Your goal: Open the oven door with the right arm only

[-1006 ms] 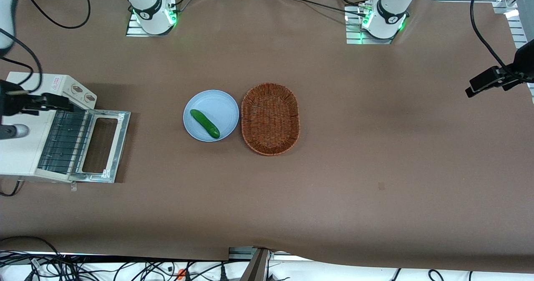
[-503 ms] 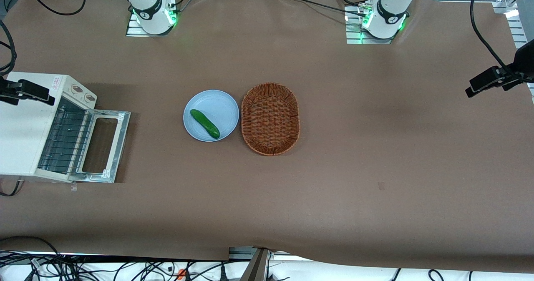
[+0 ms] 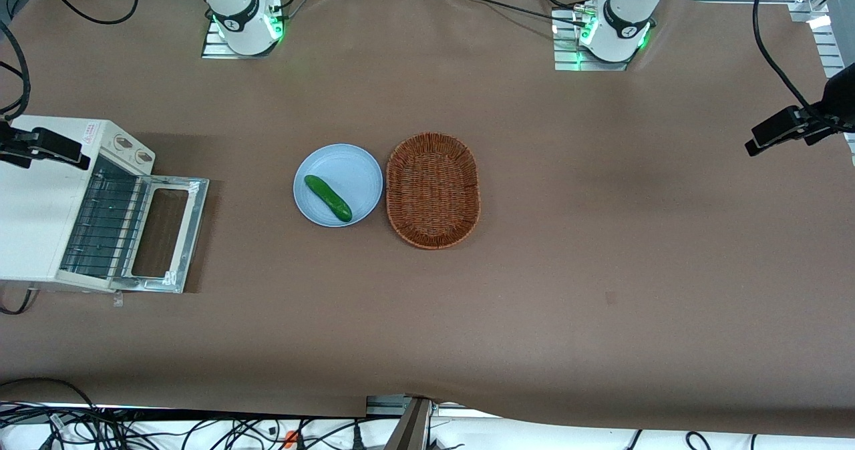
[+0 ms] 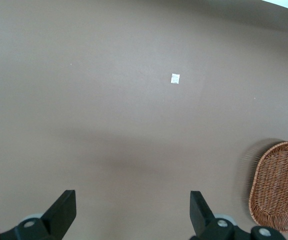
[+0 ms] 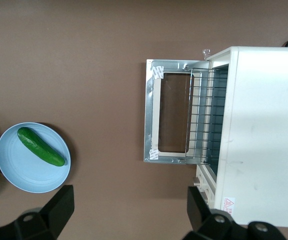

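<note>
The cream-white toaster oven stands at the working arm's end of the table. Its oven door lies folded down flat on the table, shiny metal frame up, and the wire rack inside shows. In the right wrist view the door lies open in front of the oven body. My right gripper hangs high over the table beside the knob panel, open and empty, touching nothing. In the front view only a black part of the arm's end shows, above the oven's top.
A light blue plate with a green cucumber sits mid-table, with a brown wicker basket beside it. Both also show in the right wrist view: the plate and cucumber. Cables hang at the table's edges.
The right arm's end has moved only slightly, a little higher, out of most of the front view. The door stays flat open.
</note>
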